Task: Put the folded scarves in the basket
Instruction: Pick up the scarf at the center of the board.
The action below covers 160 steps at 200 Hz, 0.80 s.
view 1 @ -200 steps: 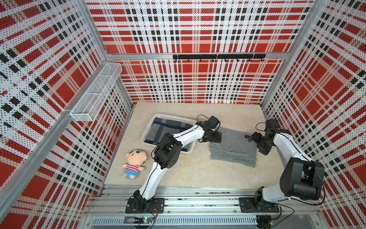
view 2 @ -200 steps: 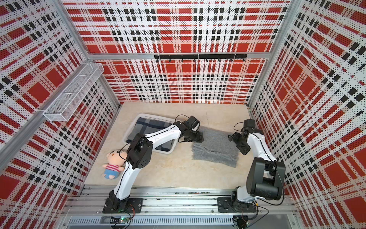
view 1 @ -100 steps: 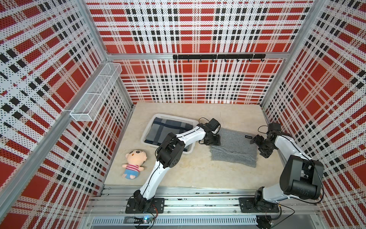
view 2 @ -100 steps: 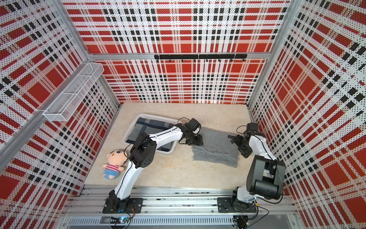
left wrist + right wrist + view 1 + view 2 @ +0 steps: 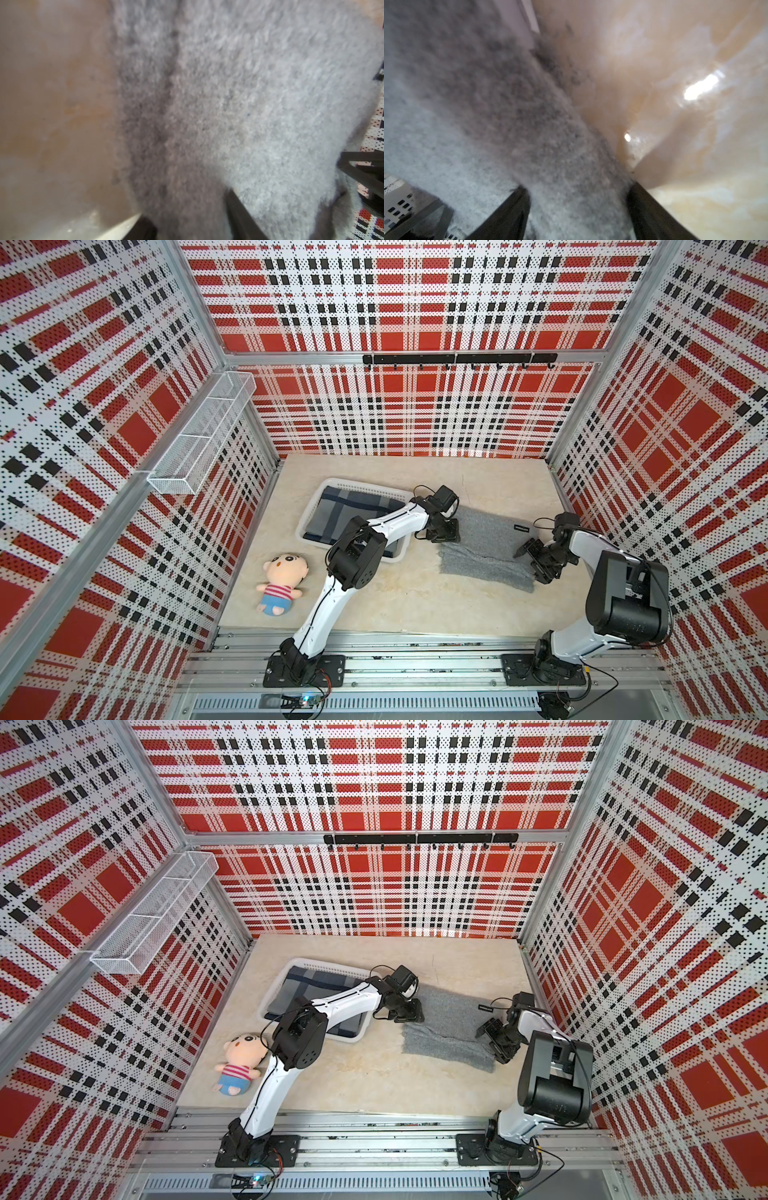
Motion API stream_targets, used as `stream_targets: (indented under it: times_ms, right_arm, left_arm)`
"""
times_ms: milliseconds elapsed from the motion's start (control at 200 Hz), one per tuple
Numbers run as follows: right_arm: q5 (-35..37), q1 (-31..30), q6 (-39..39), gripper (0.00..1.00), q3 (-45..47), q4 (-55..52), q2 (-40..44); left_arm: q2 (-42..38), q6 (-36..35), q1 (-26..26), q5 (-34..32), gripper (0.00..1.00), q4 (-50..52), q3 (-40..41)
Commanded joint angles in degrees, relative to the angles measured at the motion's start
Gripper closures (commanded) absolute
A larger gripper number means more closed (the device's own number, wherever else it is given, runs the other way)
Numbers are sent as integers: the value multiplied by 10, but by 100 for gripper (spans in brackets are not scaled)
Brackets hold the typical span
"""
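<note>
grey scarf (image 5: 484,547): folded, lying flat on the table (image 5: 415,601), just beside the basket (image 5: 365,485) on its right-hand side and wholly outside it. so the main step is not done.

basket: upright on the table, and it already holds a folded blue plaid cloth (image 5: 345,510) (the grey one would go on top of that, we judge).

left gripper (image 5: 446,531): at the scarf's edge nearest the basket. in the left wrist view its fingers (image 5: 241,216) press into the fabric from both sides, which we read as a pinch on that edge.

right gripper (image 5: 532,562): at the opposite edge. in the right wrist view its fingers (image 5: 508,212) stand apart astride the fabric, not yet clamped.

left to do, we judge: close the right grip, lift the scarf, carry it over the rim, lower it and release.

plush doll (image 5: 282,576): well apart, near the front.
</note>
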<state>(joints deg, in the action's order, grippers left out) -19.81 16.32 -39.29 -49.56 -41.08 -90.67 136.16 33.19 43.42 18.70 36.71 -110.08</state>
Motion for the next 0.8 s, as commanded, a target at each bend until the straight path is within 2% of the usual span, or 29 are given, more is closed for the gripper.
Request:
stream_targets:
  times_ms: [0, 70, 130, 175, 235, 281, 316, 381, 451, 536, 571, 686, 796]
  right_arm:
    - [-12, -21, 5, 26, 4, 10, -23]
    - [-12, -41, 0, 31, 8, 13, -24]
    - [-17, -63, -8, 38, 13, 17, -25]
    - [-20, -78, -17, 46, 19, 24, -23]
    - [-19, -98, -29, 63, 22, 28, -19]
    - [-14, -107, -33, 69, 21, 29, -16]
    - [-7, -114, -33, 76, 15, 26, -14]
    - [5, -120, -28, 88, 2, 16, -13]
    - [14, -124, -21, 100, -14, 4, -14]
    - [24, -131, -13, 100, -32, -14, -14]
    - [31, -135, -11, 100, -39, -23, -10]
    - [51, -148, -8, 100, -58, -49, 10]
    - [55, -157, -6, 100, -75, -71, 26]
  left_arm:
    - [21, 1, 3, 19, 55, -5, -10]
    - [22, 1, 2, 19, 55, -7, -10]
    - [23, 1, 2, 17, 55, -8, -9]
    - [22, 1, 2, 12, 56, -9, -10]
    - [21, 2, 2, 7, 57, -12, -11]
    - [20, 4, 1, 3, 60, -12, -13]
    - [21, 5, 1, 3, 66, -15, -14]
    - [20, 7, 0, 5, 85, -21, -14]
    - [20, 7, 0, 2, 94, -22, -20]
    - [15, 7, 1, -14, 96, -22, -28]
    - [9, 7, 1, -26, 100, -22, -31]
    - [-12, 9, 4, -71, 100, -22, -45]
    - [-20, 13, 9, -87, 100, -21, -64]
